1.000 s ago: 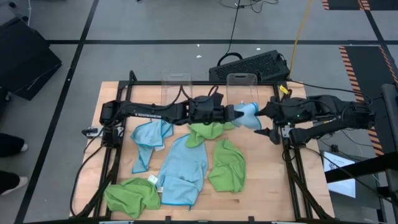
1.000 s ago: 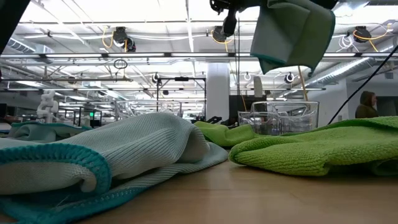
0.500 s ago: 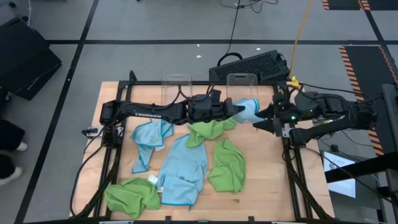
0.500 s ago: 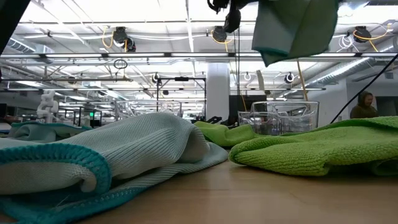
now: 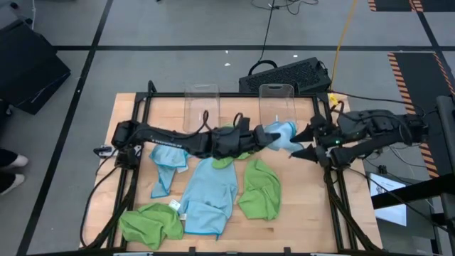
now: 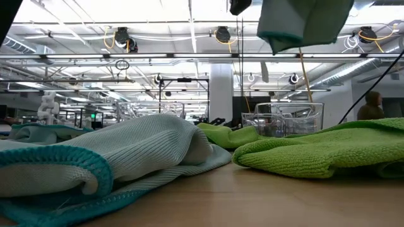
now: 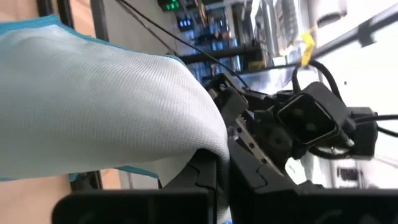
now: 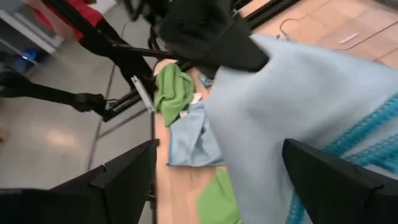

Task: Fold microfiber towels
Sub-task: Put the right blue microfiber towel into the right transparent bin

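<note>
Since a second ago my left arm has risen a little over the desk, its lettering no longer readable. Left gripper clamps the blue towel aloft; right gripper gapes beside it.

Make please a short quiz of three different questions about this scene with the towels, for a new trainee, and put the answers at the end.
1. True or false: the left hand is shut on the light blue towel held above the table.
2. Which describes the right hand? A. shut on a green towel; B. open, next to the lifted blue towel; C. resting inside a clear bin.
3. Fill in: the towel lying at the table's near left corner is ____ in colour.

Key: 1 true; 2 B; 3 green.
</note>
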